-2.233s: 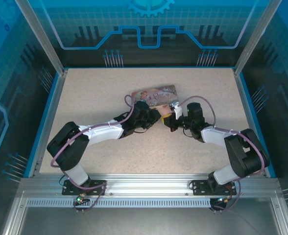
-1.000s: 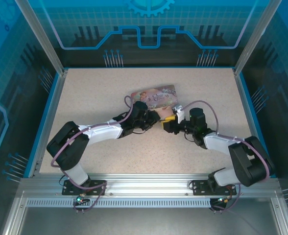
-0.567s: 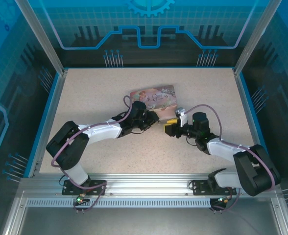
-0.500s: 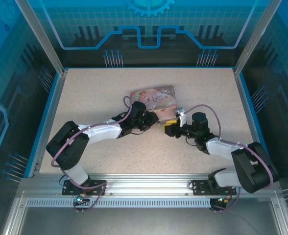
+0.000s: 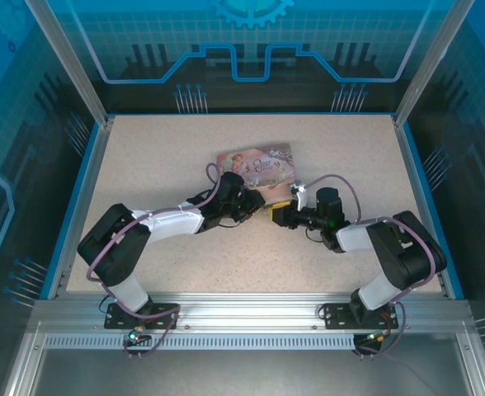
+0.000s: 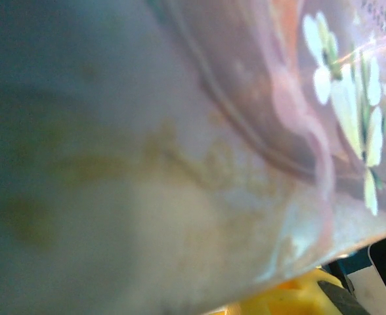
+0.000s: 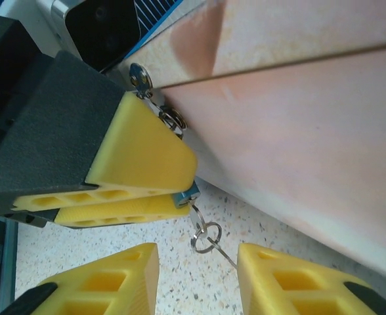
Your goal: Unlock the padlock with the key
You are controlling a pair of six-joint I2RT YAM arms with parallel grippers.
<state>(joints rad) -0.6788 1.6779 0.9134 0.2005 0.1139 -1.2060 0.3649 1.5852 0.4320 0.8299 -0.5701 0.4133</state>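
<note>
My left fingers (image 7: 147, 174) are pressed together on the padlock (image 7: 188, 194). Its blue corner protrudes at their tips, just beside the tin (image 7: 298, 144) edge. A metal ring (image 7: 206, 236) hangs below that corner. My right fingers (image 7: 117, 279) are spread, one on each side of the ring, clear of it. Bare counter (image 5: 251, 256) lies open on the near side, and the tin closes off the far side.

Padlock (image 7: 188, 194): tiny, only blue corner showing, pinched in left pincer (image 7: 184, 188).
</note>
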